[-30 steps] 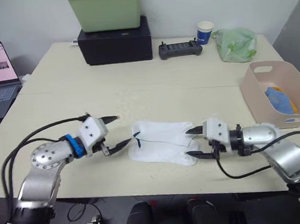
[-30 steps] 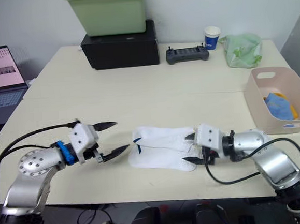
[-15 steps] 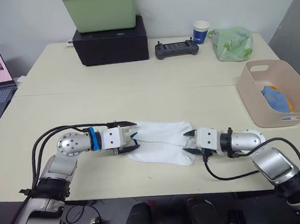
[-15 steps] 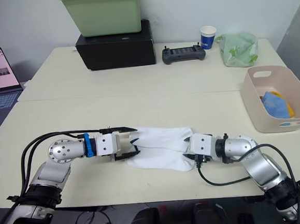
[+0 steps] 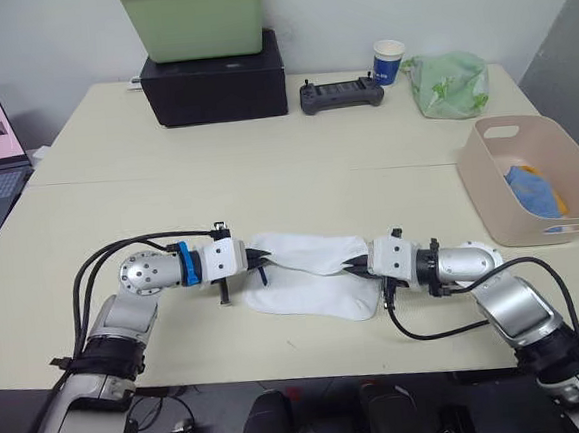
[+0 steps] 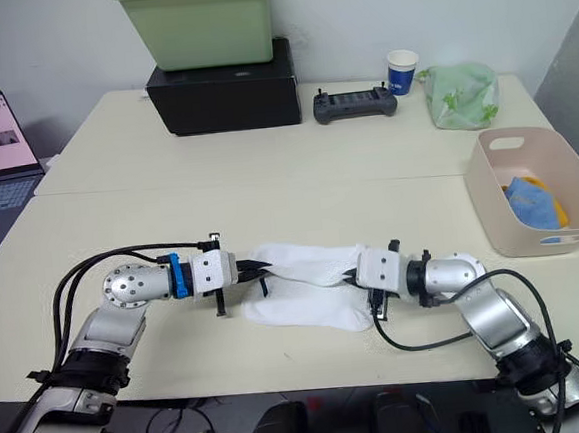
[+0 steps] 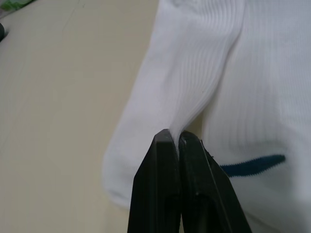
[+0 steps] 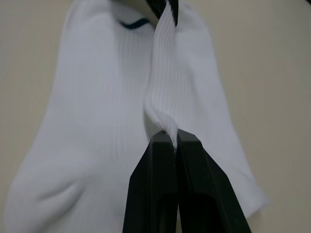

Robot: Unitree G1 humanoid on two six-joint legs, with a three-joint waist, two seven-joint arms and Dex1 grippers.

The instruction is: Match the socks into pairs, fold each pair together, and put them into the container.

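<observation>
Near the front edge of the desk (image 5: 118, 205), the white socks (image 5: 309, 275) lay flat as an overlapped pair, a dark mark showing at their left end. The left gripper (image 5: 256, 256) had its two black fingers (image 7: 167, 184) pressed together on a pinch of ribbed fabric at that left end. The right gripper (image 5: 355, 265) had likewise closed its fingers (image 8: 167, 189) on a ridge of the same white cloth at the opposite end, so a raised fold ran between the two claws. Farther back, at the desk's right edge, stood the pale pink basin (image 5: 487, 176), with a light blue sock (image 5: 533, 189) and a bit of mustard-orange inside. Along the far edge sat a pale green bag (image 5: 450, 83), a paper cup (image 5: 389, 61), a black controller (image 5: 338, 94) and a black box (image 5: 213, 77) carrying a light green bin (image 5: 194, 18).
</observation>
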